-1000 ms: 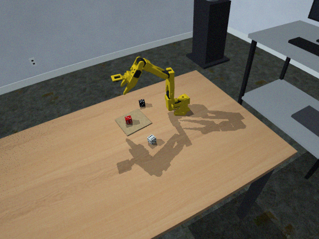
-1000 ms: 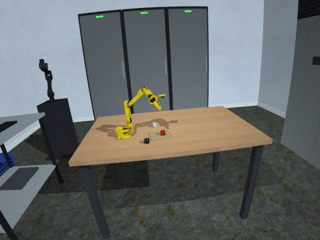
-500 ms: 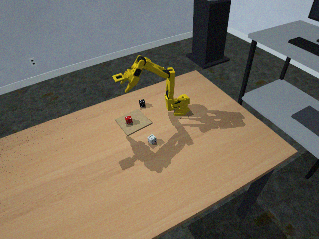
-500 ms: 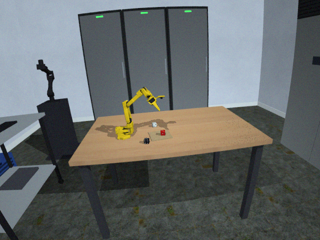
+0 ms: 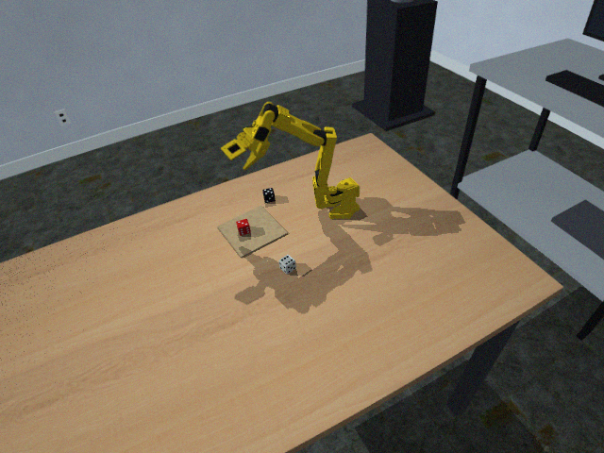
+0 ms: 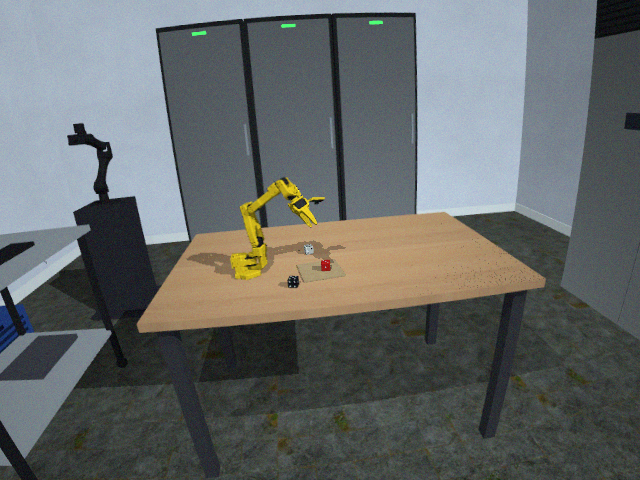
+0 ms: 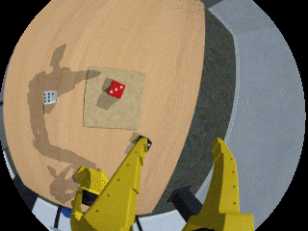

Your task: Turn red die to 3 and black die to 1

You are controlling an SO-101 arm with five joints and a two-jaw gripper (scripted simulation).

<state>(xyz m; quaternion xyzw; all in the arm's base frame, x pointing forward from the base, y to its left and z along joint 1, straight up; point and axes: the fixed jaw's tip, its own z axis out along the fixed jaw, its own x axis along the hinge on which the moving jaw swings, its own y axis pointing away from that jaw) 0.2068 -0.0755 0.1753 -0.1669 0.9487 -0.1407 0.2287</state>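
Observation:
The red die [image 5: 243, 226] lies flat on the tan mat [image 5: 252, 229]; in the wrist view the red die [image 7: 115, 89] shows three pips on top. The black die [image 5: 268, 194] sits on the bare table just beyond the mat's far corner, near the arm's base; it also shows in the exterior view [image 6: 293, 281]. In the wrist view it is almost hidden behind a fingertip. The white die [image 5: 287, 263] lies on the table off the middle of the mat's near right edge. My gripper [image 5: 248, 155] hangs high above the table, past the black die, open and empty; the wrist view shows nothing between its fingers.
The arm's base [image 5: 341, 195] stands on the table to the right of the dice. The table's far edge runs close behind the gripper. A black pedestal [image 5: 397, 58] stands beyond the table, and grey shelves [image 5: 545, 136] stand to the right.

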